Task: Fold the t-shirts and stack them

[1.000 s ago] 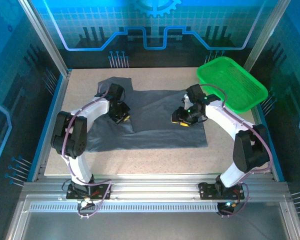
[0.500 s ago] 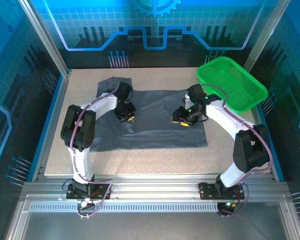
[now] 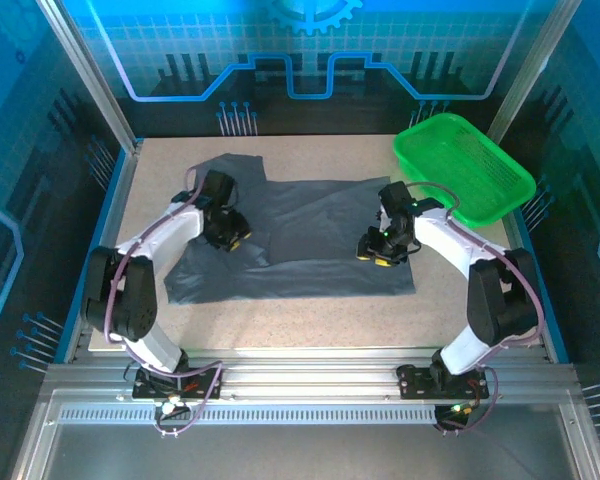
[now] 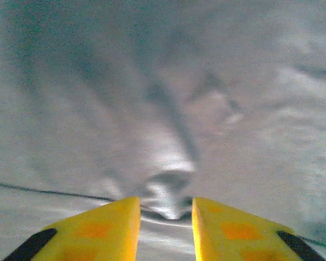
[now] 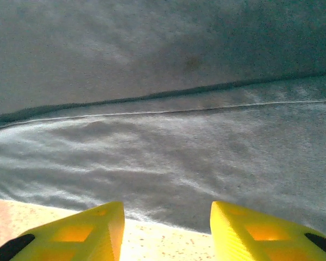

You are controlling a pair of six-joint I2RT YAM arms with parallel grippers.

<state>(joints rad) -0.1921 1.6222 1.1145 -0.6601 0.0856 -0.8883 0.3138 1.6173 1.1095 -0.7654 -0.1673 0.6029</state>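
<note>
Right fingers (image 5: 81,228) nearer t-shirt (image 5: 168,157) edge

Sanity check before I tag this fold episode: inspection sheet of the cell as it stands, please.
surface: speckled beige table, bare around the cloth
job's things: one dark grey t-shirt seen, spread out, not yet folded, one sleeve at far left
clutter: green basket at far right corner, looks empty
grippers: left end effector parted over a pucker of cloth, no grip evident; right end effector open over the shirt's hem and bare table
cables: purplish cables looped along both arms, no snag seen
surroundings: aluminium frame with blue panels around the cell
</note>
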